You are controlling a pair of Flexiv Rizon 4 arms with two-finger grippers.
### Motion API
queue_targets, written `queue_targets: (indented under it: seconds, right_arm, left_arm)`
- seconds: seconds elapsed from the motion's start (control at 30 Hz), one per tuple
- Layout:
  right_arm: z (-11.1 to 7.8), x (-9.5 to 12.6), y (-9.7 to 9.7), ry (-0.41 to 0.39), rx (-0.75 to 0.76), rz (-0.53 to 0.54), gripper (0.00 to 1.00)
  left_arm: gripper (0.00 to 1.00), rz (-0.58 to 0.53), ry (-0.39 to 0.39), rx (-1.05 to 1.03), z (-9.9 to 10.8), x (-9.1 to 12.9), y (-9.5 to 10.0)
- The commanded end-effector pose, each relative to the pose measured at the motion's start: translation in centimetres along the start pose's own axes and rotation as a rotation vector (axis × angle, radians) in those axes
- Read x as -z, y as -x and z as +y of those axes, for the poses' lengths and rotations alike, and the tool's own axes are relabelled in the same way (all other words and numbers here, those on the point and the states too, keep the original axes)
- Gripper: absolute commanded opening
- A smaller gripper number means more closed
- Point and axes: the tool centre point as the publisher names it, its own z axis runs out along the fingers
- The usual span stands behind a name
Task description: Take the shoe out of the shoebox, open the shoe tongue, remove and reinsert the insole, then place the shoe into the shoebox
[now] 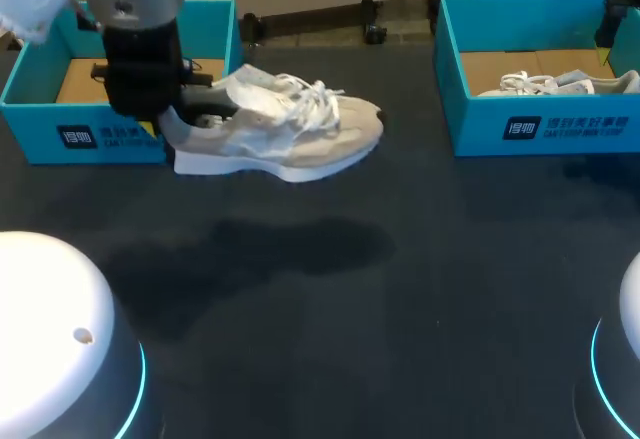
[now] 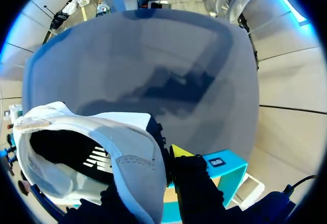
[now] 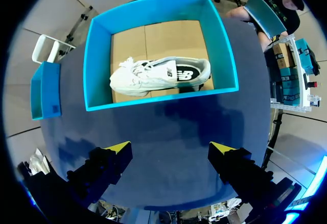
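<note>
The left gripper (image 1: 165, 124) is clamped on the heel of the shoe (image 1: 300, 124). In the left wrist view the heel wall stands between its fingers, with one yellow tip showing just outside the collar. From that grip the shoe runs lengthwise across the table (image 1: 400, 309), sole down, its toe pointing toward my right side. It hangs in the air just in front of the left shoebox (image 1: 90, 134), clear of it, and its shadow falls on the dark surface below. The right gripper (image 3: 168, 152) has its fingers wide apart and holds nothing. It hovers over the table facing the right shoebox (image 3: 97, 66), where a second shoe (image 3: 158, 76) sits sole down. I judge the tongue comes next. The laces and toe face the right arm, which is well apart from them and would have to cross toward the middle.
</note>
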Motion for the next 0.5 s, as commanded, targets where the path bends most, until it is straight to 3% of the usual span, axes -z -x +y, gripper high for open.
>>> queue_targets:
  seconds: [0.03,0.5]
  right_arm:
    - [-0.1,0.0,0.0,0.003,-0.002,-0.001,1.0]
    - [-0.1,0.0,0.0,0.003,-0.002,-0.001,1.0]
  left_arm:
    - [0.0,-0.01,0.213,-0.004,-1.0,-0.3,1.1]
    - [0.0,-0.026,0.083,-0.037,-2.0,-1.6,5.5]
